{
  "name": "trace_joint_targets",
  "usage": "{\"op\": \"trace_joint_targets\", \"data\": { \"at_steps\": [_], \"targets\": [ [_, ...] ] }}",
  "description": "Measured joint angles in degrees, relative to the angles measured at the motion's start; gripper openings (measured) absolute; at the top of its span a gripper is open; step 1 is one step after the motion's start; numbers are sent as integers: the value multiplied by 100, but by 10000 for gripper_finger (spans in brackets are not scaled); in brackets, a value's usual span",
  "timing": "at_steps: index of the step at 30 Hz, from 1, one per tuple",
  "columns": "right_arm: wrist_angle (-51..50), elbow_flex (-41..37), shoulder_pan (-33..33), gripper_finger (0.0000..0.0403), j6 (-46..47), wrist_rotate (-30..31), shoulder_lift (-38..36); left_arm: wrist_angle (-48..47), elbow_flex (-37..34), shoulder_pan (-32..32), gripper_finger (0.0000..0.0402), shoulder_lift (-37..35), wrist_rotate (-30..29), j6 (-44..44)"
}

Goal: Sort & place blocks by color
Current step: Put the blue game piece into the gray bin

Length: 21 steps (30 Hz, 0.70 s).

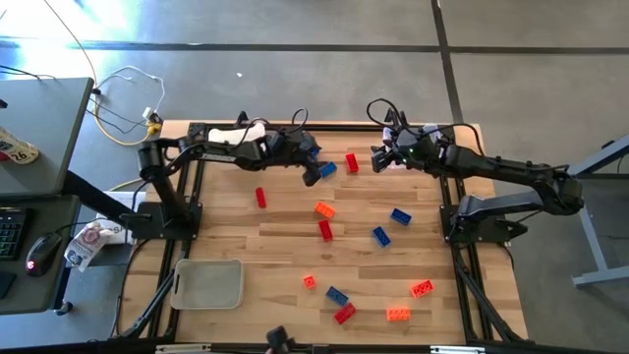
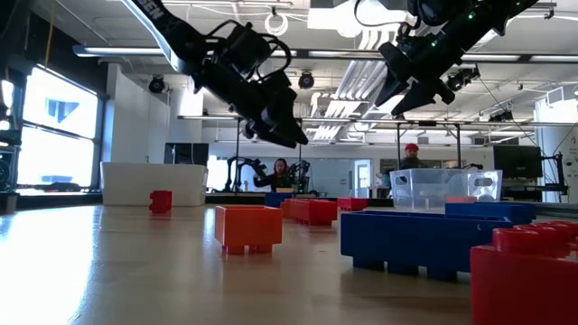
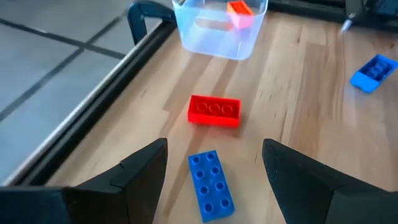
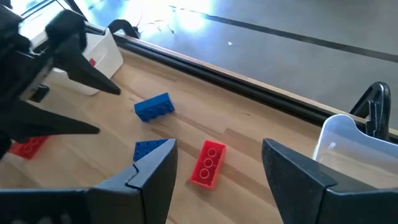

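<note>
In the high view both arms reach to the upper middle of the table (image 1: 275,236); the left gripper (image 1: 313,173) hangs above the wood with its fingers apart and nothing between them; just right of it lies a blue block (image 1: 327,169), and a red block (image 1: 352,163) lies a little further right. The right gripper (image 1: 378,157) is just right of this red block, also spread and empty. In the left wrist view the blue block (image 3: 211,185) lies between the two dark fingers (image 3: 134,174), with the red block (image 3: 214,111) beyond it and a clear bin (image 3: 217,28) with an orange block (image 3: 239,12) inside; in the right wrist view the red block (image 4: 208,163) lies between the fingers (image 4: 152,174).

The other blocks are spread over the table: a red one (image 1: 260,198) at the centre left; an orange one (image 1: 324,208) and a red one (image 1: 325,230) in the centre; two blue ones (image 1: 401,216) (image 1: 380,235) at the centre right; more along the lower part, among them an orange one (image 1: 422,288) at the lower right. A whitish tray (image 1: 208,284) lies at the lower left of the table. In the low view both grippers are held high above the table.
</note>
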Motion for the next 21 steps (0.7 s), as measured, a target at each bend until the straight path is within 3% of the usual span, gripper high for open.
{"op": "trace_joint_targets", "data": {
  "at_steps": [11,21],
  "targets": [
    [-36,0,0,220,17,1,2,-105,97,66,250,271,147,-308],
    [-40,0,0,220,126,-1,2,-1521,955,149,250,267,208,-256]
  ]
}}
